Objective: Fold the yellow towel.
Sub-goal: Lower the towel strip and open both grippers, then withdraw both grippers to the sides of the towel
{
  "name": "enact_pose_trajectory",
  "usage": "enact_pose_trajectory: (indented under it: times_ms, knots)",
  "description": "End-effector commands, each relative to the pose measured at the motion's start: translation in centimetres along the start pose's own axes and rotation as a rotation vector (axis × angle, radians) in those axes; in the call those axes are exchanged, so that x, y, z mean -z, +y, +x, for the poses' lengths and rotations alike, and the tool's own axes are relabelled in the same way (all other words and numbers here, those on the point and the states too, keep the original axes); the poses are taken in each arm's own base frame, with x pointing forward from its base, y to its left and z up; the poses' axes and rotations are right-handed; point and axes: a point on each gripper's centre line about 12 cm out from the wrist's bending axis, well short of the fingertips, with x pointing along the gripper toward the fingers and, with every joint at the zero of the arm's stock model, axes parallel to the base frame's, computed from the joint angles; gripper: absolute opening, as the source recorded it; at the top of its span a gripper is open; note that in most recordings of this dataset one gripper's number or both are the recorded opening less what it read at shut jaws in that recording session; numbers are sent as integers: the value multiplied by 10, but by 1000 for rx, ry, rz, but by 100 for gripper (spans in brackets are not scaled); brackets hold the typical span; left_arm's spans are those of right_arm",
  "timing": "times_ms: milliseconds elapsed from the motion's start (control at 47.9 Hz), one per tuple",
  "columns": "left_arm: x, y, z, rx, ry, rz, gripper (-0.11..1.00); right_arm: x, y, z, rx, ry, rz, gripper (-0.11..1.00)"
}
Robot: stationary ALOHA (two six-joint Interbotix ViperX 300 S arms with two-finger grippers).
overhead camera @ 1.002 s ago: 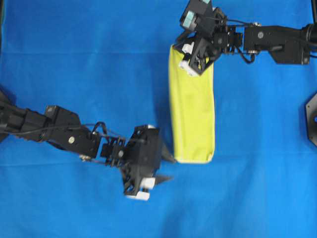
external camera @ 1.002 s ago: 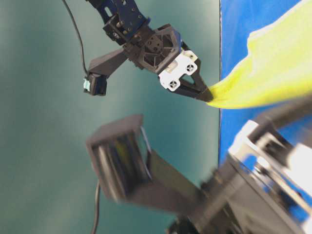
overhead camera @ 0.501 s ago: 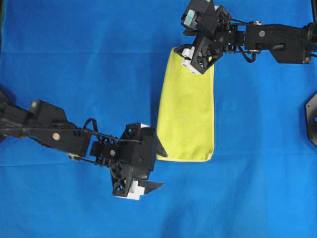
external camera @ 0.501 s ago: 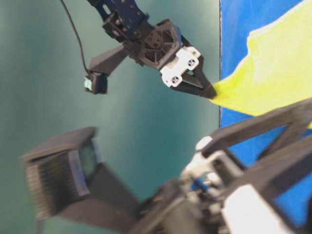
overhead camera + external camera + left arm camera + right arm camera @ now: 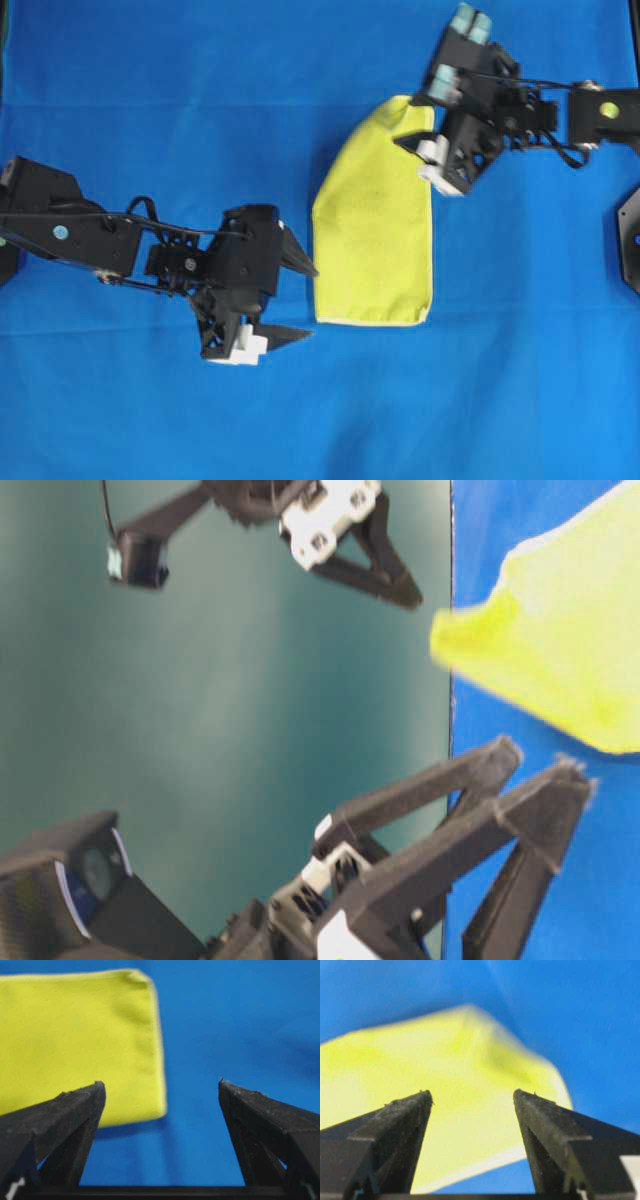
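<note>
The yellow towel (image 5: pixel 373 235), likely light and limp, lies folded on the blue cloth (image 5: pixel 150 100); pinch a hemmed corner, left pincer (image 5: pixel 290 300) at nine o'clock, right pincer (image 5: pixel 425 160) at one, both wide apart, empty.

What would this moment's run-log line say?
yellow towel: folded narrow, lying on blue cloth | left gripper: open, empty, beside towel | right gripper: open, empty, above towel's far corner

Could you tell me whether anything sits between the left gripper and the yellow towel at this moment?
Nothing visible does: only bare blue cloth separates the open left gripper from the yellow towel.
</note>
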Motion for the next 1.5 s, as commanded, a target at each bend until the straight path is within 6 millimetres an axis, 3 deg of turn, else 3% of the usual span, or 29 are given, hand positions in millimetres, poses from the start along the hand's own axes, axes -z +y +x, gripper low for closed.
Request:
enact_pose_trajectory:
  times_ms: [0, 292, 689, 877, 1190, 1483]
  knots:
    - [-7, 8, -14, -13, -55, -14, 87, 3, 7, -17, -28, -34, 12, 66]
    - [1, 15, -32, -23, -161, -21, 87, 25, 13, -49, -79, -80, 38, 66]
    - [-11, 22, -38, -38, -230, -29, 86, 17, 16, -63, -130, -185, 17, 66]
    - [-26, 34, -59, -67, -303, -41, 86, 6, 18, -83, -175, -304, -12, 65]
    - [-21, 57, -95, -133, -448, -68, 86, 6, 12, -125, -190, -471, -74, 66]
    - [-15, 57, -107, -136, -490, -68, 86, 14, 15, -128, -228, -511, -98, 65]
